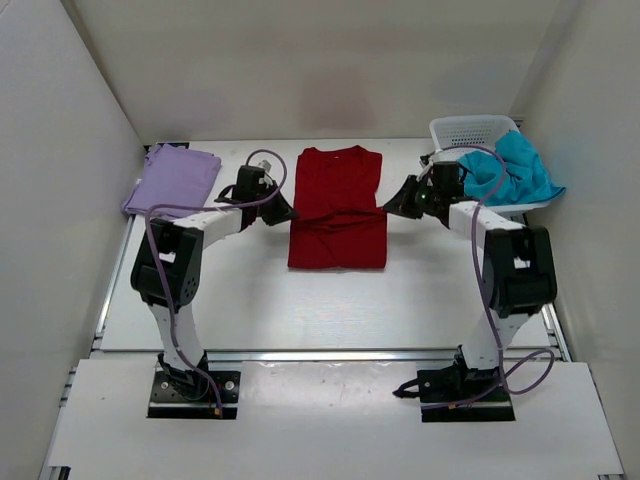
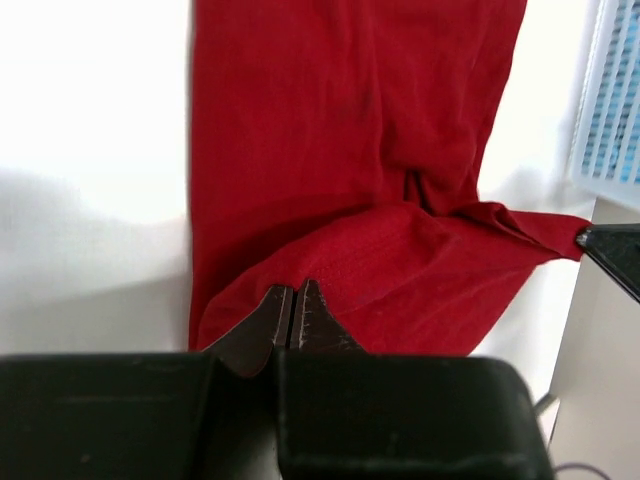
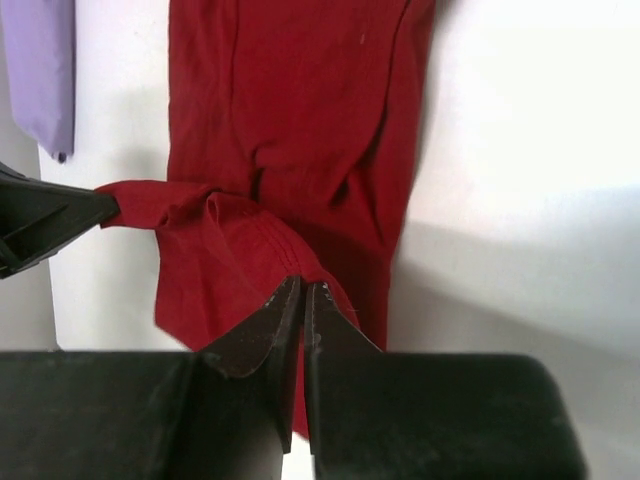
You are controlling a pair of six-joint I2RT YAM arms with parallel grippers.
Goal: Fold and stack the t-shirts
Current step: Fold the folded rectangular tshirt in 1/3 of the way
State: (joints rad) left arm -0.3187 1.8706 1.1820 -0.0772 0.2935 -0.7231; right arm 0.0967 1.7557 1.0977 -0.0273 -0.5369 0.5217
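The deep red t-shirt (image 1: 338,205) lies flat in the middle of the table, partly folded. My left gripper (image 1: 283,212) is shut on its left edge and my right gripper (image 1: 393,207) is shut on its right edge. In the left wrist view the closed jaws (image 2: 293,291) pinch a raised fold of red cloth (image 2: 400,270). In the right wrist view the closed jaws (image 3: 303,285) pinch the red hem (image 3: 290,150). The lavender t-shirt (image 1: 172,180) lies folded at the far left. The teal t-shirt (image 1: 515,168) hangs crumpled over the basket.
A white lattice basket (image 1: 470,130) stands at the far right corner, also in the left wrist view (image 2: 612,100). White walls close in the table on three sides. The lavender shirt's edge shows in the right wrist view (image 3: 40,70).
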